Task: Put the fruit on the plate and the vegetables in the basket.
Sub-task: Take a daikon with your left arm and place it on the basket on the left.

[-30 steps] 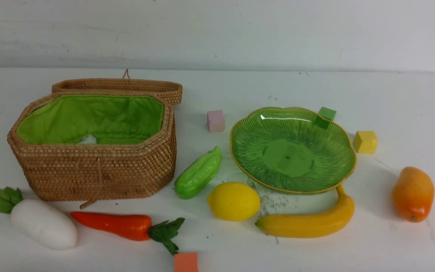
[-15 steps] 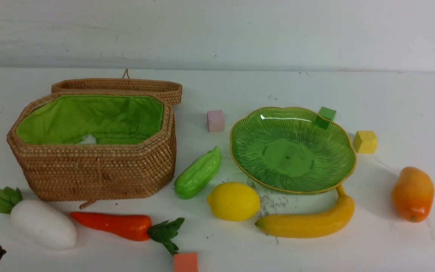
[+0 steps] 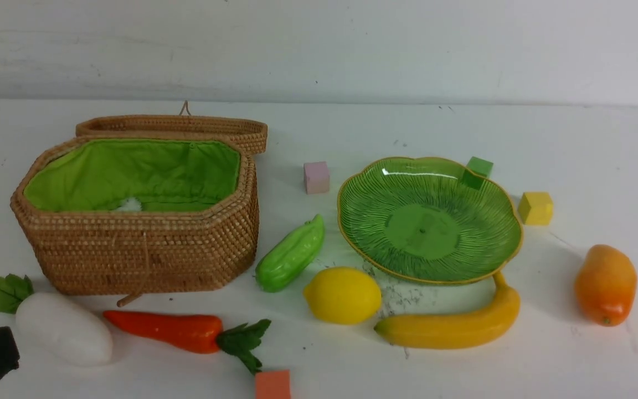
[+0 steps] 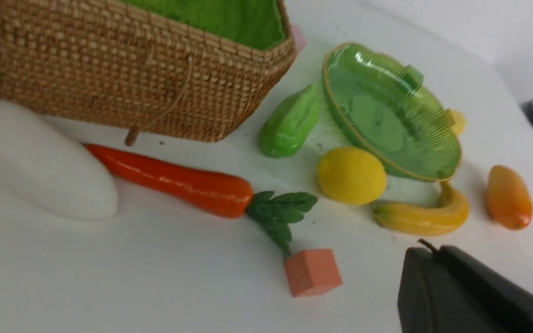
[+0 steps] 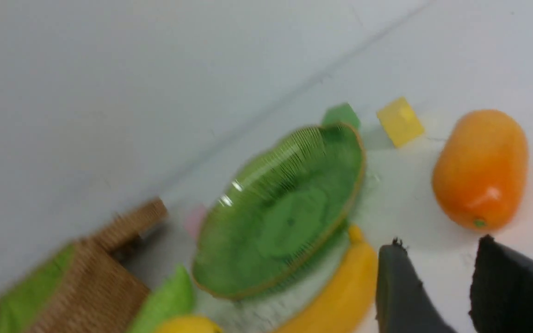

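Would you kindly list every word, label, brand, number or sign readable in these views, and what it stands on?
None: no readable text shows in any view.
The basket, the plate, the fruit, the vegetables and the small cubes bear no visible lettering or labels.
The right wrist view is blurred, but nothing like print appears there either.
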### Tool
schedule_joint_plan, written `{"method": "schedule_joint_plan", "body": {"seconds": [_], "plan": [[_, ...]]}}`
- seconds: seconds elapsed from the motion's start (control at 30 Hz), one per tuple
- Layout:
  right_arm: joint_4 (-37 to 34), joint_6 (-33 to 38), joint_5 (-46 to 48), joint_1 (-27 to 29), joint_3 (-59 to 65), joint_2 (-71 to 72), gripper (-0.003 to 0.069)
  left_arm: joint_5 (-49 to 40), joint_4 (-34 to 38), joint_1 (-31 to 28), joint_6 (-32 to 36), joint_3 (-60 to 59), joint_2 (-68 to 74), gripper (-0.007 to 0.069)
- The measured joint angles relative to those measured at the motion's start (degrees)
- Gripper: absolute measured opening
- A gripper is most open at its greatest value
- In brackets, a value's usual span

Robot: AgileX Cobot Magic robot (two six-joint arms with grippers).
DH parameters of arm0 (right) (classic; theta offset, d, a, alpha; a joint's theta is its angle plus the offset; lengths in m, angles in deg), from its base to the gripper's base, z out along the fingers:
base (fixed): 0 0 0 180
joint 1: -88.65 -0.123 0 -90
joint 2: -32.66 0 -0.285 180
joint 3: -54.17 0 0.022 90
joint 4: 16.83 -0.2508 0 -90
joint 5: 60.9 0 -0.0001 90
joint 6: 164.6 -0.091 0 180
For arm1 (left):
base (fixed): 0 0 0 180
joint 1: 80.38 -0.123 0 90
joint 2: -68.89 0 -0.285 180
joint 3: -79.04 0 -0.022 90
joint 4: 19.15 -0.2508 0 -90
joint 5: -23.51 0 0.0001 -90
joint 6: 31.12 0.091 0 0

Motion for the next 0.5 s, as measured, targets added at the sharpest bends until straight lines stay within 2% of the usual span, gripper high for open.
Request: {"method": "schedule_joint_plan", "body": {"seconds": [0.03, 0.1, 0.2, 0.27, 0.3, 0.43, 0.5], "plan": [[-4.2, -0.8, -2.3, 0.0, 0.0, 0.0, 0.024, -1.5, -1.6, 0.0, 0.0, 1.0, 2.7, -0.0013], [-5.6, -1.3, -1.5, 0.0, -0.3, 0.0, 0.0237, -2.7, -2.4, 0.0, 0.0, 1.3, 4.1, -0.0013], [-6.5, 1.5, 11.2, -0.3, -8.4, -1.8, 0.0206, -5.9, -4.2, 0.0, 0.1, 2.6, 8.4, -0.0013], [-5.2, 6.7, 22.6, -0.9, -17.0, -6.1, 0.0178, -6.5, -5.1, 0.0, 0.1, 3.9, 10.2, -0.0013], [-5.2, 6.7, 22.6, -0.9, -17.0, -6.1, 0.0178, -6.5, -5.2, 0.0, 0.1, 4.0, 10.4, -0.0013], [-2.2, 14.7, 48.2, -1.3, -38.9, -19.4, 0.0146, -8.2, -7.2, 0.0, -0.4, 7.0, 14.7, -0.0013], [-1.3, 16.5, 54.9, -1.3, -45.2, -23.4, 0.0144, -9.0, -8.2, 0.0, -1.1, 8.3, 16.5, -0.0013]]}}
